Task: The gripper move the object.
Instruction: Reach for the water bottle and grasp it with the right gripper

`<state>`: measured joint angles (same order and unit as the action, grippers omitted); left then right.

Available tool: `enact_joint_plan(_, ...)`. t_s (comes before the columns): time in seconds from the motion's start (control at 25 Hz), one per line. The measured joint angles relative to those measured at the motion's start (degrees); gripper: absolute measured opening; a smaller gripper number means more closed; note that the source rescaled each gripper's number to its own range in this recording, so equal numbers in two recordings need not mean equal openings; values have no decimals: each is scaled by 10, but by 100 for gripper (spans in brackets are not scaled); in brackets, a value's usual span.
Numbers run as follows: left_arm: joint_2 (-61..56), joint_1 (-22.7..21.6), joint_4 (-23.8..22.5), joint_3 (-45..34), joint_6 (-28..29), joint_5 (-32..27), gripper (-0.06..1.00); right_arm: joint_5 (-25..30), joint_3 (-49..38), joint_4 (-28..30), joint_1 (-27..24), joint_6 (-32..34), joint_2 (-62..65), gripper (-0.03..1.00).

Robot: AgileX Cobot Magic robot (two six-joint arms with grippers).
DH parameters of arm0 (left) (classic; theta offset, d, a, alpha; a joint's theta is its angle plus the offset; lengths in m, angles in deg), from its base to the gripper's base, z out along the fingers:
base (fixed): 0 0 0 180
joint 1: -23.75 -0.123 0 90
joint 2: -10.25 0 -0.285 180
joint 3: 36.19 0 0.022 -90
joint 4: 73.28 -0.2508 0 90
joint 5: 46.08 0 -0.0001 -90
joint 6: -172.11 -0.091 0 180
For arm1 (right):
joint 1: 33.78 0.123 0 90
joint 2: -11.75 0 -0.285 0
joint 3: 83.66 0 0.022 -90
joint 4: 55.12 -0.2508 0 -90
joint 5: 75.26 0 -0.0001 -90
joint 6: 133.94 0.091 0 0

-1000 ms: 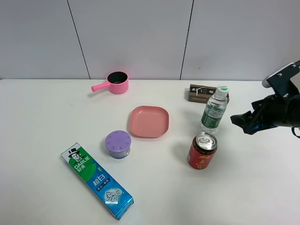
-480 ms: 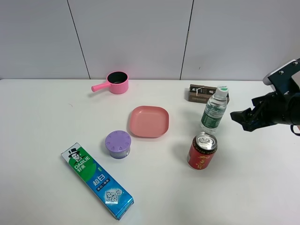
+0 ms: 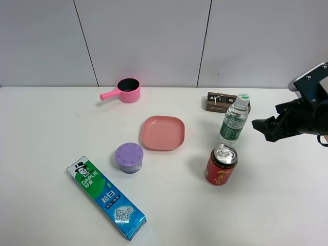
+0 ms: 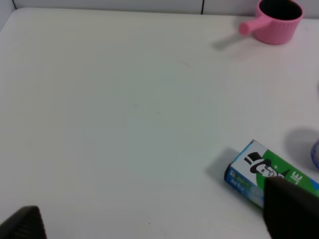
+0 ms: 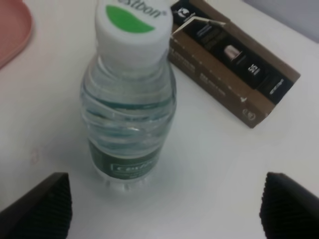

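Clear plastic bottle (image 3: 234,123) stands upright near the spread right hand (image 3: 260,127).

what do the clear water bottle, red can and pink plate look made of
Small clear water bottle: thin glossy plastic; ribs and water show through. Red soda can: likely aluminium, given its shiny silver top and printed wall. Pink rounded-square plate: probably matte plastic, evenly coloured, no strong glare.
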<state>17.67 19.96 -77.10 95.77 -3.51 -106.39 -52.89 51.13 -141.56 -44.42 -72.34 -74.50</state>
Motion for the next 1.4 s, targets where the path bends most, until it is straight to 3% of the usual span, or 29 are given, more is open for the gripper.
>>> enact_joint_plan(0.28, 0, 0, 0, 0, 0, 0, 100, 0, 0, -28, 0, -20, -48, 100)
enact_joint_plan(0.56, 0, 0, 0, 0, 0, 0, 100, 26, 1, -119, 0, -126, -119, 100)
enact_joint_plan(0.68, 0, 0, 0, 0, 0, 0, 100, 63, 1, -128, 0, -172, -148, 100)
enact_joint_plan(0.88, 0, 0, 0, 0, 0, 0, 100, 60, 3, -131, 0, -211, -173, 100)
enact_joint_plan(1.4, 0, 0, 0, 0, 0, 0, 100, 87, 65, -135, 0, -204, -177, 100)
